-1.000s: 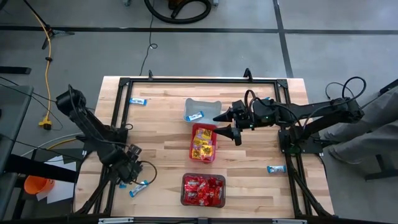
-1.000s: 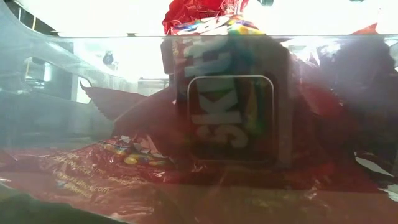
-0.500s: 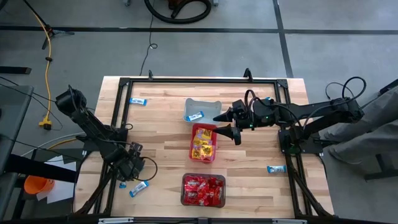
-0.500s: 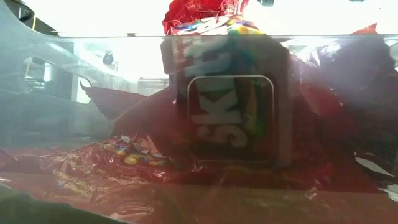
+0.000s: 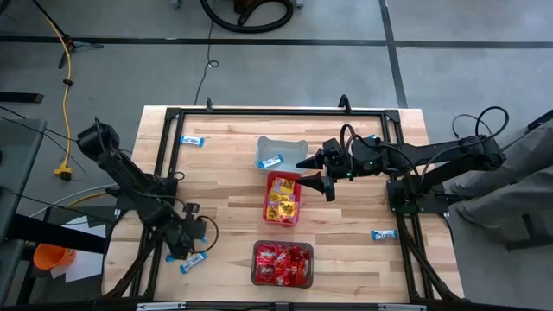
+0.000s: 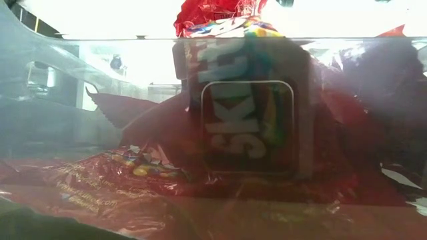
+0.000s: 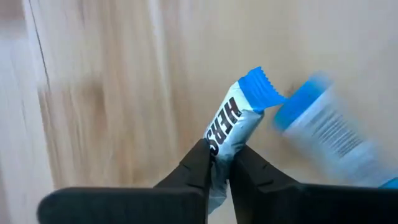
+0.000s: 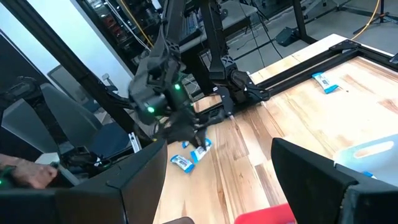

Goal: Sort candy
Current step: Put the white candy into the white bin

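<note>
The candy is small flat packets. My left gripper [image 5: 183, 249] is at the table's near left, pointing steeply down, shut on a blue-and-white packet [image 7: 233, 121]. A second blue-and-white packet [image 5: 192, 262] lies flat beside it. My right gripper [image 5: 315, 173] hangs open, holding nothing, above the gap between the grey bin [image 5: 282, 143] and the pink bin [image 5: 269, 197]. The grey bin holds one blue-and-white packet [image 5: 272, 161], the pink bin yellow ones. The dark bin [image 5: 255, 263] holds red ones [image 6: 247, 127]. My left gripper pinches the blue-and-white packet between its two fingers at one end [image 7: 219, 149], coming from above and pointing steeply down. The rest of the packet sticks out past the fingertips, with its blue crimped end [image 7: 260, 87] toward the wood. Whether it is lifted clear, I cannot tell.
Loose blue-and-white packets lie at the far left [image 5: 192, 141] and near the right edge [image 5: 383, 234]. A black frame rail [image 5: 160, 173] runs around the tabletop. The low view looks through the dark bin's wall. A person's legs [image 5: 518, 186] are beyond the right edge.
My left gripper has moved a little toward the table's middle, by the two packets, rolling its wrist as it went. One of the two packets, which lay free on the wood before, still lies free beside it. My right gripper has kept still.
</note>
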